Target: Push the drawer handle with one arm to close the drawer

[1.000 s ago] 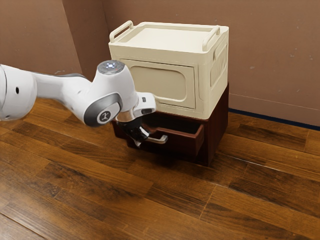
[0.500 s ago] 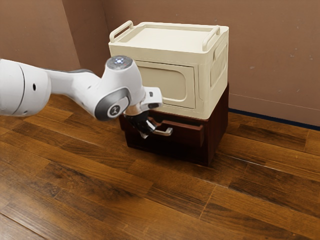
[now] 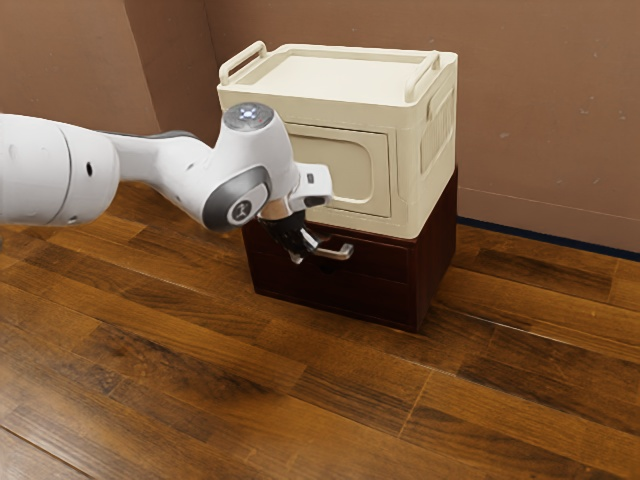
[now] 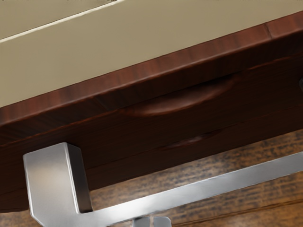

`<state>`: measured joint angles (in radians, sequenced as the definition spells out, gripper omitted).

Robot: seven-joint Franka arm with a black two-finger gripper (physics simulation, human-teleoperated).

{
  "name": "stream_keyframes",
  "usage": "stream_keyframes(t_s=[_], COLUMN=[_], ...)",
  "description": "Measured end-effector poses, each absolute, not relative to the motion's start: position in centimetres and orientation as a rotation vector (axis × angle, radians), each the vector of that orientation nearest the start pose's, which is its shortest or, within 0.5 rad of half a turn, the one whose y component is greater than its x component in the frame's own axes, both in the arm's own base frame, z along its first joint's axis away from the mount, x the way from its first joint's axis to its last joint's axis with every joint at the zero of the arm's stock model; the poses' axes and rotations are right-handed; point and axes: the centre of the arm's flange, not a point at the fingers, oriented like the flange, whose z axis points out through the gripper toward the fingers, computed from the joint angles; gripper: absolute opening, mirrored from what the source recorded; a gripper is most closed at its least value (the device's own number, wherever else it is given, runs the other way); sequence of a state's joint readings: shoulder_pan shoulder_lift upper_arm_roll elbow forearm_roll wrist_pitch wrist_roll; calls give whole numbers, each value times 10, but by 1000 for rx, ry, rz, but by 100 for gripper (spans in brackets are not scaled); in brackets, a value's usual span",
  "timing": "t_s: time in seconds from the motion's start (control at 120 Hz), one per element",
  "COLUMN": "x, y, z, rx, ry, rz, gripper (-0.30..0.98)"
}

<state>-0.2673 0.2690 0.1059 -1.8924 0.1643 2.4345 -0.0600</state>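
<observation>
With the drawer [image 3: 380,259] looking almost flush beneath the cream box [image 3: 408,160], my hand [image 3: 303,256] — whether wide or narrow, I cannot tell — at the handle [image 3: 338,253] on its front should press straight inward, slow and level, easing off once it seats, lest it slip along the bar.

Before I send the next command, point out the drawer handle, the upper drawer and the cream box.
Drawer handle [image 4: 189,191]: wrist view, on its long metal bar.
Upper drawer [image 3: 385,260]: exterior view, on its dark front face.
Cream box [image 3: 335,78]: exterior view, on its flat top.
</observation>
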Motion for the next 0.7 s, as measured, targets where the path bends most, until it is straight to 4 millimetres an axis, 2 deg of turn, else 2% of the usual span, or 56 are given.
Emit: stream_keyframes(t_s=[0.1, 0.158, 0.2, 0.35, 0.442, 0.492, 0.567, 0.7], x=[627, 612, 596, 536, 524, 518, 509, 499], y=[-108, -108, -111, -118, -109, -106, -105, -100], z=[393, 396, 407, 503, 576, 607, 632, 642], rx=[-2997, -3033, -3057, -3146, -3177, -3185, -3189, -3183], ry=[317, 292, 276, 176, 95, 67, 38, 3], rz=[-428, -412, -399, -318, -275, -247, -183, -44], gripper=[-10, -10, -10, -10, -1, 8, 25, 45])
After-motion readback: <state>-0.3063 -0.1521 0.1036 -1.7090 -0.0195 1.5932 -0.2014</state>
